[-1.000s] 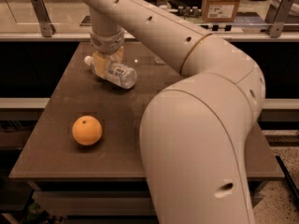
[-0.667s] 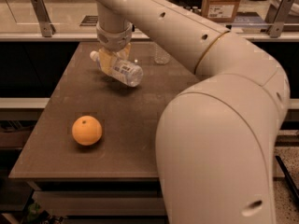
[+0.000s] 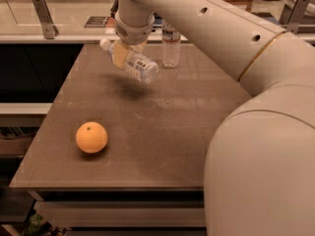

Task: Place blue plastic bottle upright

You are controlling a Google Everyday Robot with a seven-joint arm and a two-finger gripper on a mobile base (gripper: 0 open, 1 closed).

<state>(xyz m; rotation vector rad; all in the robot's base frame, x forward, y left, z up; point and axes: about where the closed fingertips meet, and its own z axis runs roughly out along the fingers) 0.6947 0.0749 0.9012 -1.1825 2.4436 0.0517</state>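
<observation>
The blue plastic bottle is a stubby clear bottle with a white cap and a wide white label. It hangs tilted in the air above the far part of the table, cap pointing up-left, its shadow on the tabletop below. My gripper comes down from the white arm and is shut on the bottle near its middle, with yellowish fingers around the body.
A taller slim clear water bottle stands upright at the table's far edge, just right of the held bottle. An orange lies at the front left. The arm's large white body covers the table's right side.
The gripper has lifted the bottle off the table and it now hangs tilted above the surface. The arm has moved aside, bringing the standing water bottle into sight.
</observation>
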